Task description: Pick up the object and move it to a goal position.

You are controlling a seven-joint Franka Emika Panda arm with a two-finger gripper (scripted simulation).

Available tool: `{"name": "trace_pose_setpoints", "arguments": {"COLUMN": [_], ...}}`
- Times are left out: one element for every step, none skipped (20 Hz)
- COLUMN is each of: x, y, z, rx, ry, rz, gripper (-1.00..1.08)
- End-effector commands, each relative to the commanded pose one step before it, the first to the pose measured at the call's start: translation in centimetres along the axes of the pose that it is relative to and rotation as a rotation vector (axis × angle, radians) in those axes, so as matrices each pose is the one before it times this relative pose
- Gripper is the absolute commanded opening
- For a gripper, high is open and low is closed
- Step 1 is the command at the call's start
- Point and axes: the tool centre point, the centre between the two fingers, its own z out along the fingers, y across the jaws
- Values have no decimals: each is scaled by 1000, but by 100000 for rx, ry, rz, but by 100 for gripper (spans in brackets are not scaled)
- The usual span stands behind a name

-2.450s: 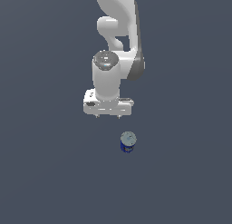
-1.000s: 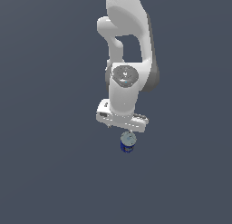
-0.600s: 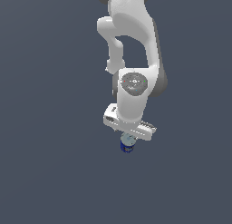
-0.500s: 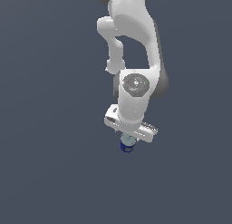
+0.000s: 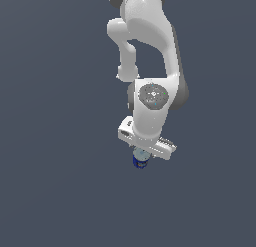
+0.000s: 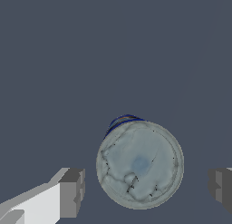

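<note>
- Under the gripper (image 5: 142, 153), on the flat grey floor: the can (image 5: 140, 160), upright, only partly hidden by the white hand in the exterior view.
- From the wrist: can (image 6: 139, 163) seen top-down, sitting between the two grey fingertips (image 6: 72, 192), a clear gap on either side.
- Claw spread wide, touching nothing; no contact with the can visible in either view.
- Roughly centred between the pads, perhaps a shade nearer one than the other; hard to call finer than that.
- Progress, as a judgement: approach and alignment look done; grasp not yet made, lift not begun, carry to the goal all left.
- No goal marker visible in either view, so no telling where the can must end up.
- Likely next: lower a little if needed, then close on the can's sides. Depth of the pads along the can not readable from these views.
- Look of the can: small cylinder, far smaller than the hand; dark blue label showing as a thin sliver past the rim.
- Top: round, silvery-grey, mottled with dark crack-like lines and a faint bluish spot at the centre.
- Handling guess: smooth, round sides, so an off-centre squeeze could let it roll or slip.
</note>
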Motion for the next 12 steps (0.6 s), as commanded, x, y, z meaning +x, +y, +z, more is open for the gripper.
{"name": "trace_pose_setpoints", "arguments": {"x": [-13, 5, 0, -6, -12, -19, -19, -14, -7, -16, 11, 4], "y": [-1, 14, 10, 7, 4, 2, 4, 7, 9, -18, 11, -18], "z": [324, 288, 371, 453, 534, 610, 591, 512, 433, 356, 275, 199], "rx": [-24, 4, 4, 4, 4, 3, 3, 3, 3, 0, 4, 0], "ry": [-27, 2, 2, 2, 2, 3, 3, 3, 3, 0, 2, 0], "rz": [20, 49, 49, 49, 49, 49, 49, 49, 49, 0, 49, 0], "gripper": [100, 100, 100, 100, 100, 100, 100, 100, 100, 100, 100, 100]}}
